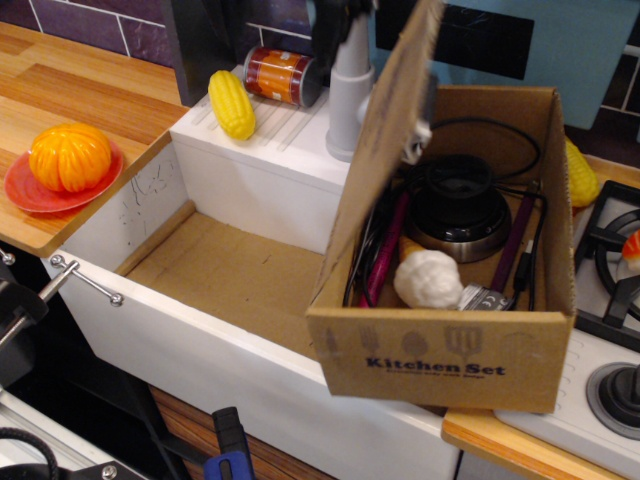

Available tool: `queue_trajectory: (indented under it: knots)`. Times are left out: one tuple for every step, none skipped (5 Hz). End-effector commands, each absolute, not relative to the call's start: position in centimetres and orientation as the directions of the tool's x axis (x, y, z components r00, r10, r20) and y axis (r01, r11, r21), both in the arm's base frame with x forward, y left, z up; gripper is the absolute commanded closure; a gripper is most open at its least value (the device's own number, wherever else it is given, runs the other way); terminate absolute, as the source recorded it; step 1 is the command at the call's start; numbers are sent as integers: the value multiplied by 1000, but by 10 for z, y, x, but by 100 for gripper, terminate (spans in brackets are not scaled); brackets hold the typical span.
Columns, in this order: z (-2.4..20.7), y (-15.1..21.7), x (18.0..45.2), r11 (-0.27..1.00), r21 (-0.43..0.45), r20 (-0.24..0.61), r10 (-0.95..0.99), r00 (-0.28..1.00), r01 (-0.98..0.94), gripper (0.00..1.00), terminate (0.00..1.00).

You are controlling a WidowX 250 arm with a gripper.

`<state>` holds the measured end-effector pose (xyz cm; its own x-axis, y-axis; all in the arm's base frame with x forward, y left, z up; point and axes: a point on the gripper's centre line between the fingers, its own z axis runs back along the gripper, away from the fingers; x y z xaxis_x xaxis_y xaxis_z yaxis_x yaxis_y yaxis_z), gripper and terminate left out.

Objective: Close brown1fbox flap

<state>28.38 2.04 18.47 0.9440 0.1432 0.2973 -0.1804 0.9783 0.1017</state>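
The brown1fbox [440, 365] stands on the sink's right edge, its "Kitchen Set" print facing me. Its flap [385, 150] stands almost upright on the left wall and leans slightly over the opening. I see it nearly edge-on, so its metal block only partly shows past its right edge. The box holds a black-and-silver round device [460, 205], a white bulb [428, 278], cables and pink tools. Dark parts of my gripper [338, 22] show at the top edge just behind the flap's upper end. Its fingers are not clear.
The white sink basin [150, 215] with a cardboard floor lies left of the box, and a grey faucet [350, 100] stands behind it. A yellow corn [232, 103] and a can [280, 75] lie on the drainboard. An orange fruit [68, 155] sits on a red plate [20, 192]. The stove [610, 270] is at the right.
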Motion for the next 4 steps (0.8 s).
queue_trajectory:
  knots:
    - [176, -17, 302, 953, -16, 385, 285, 878, -302, 0, 0]
    - [166, -32, 310, 930, -65, 396, 357, 846, -362, 0, 0]
    - [155, -38, 313, 927, -67, 400, 365, 841, -370, 0, 0]
    - [141, -48, 315, 895, -126, 326, 446, 834, -429, 0, 100]
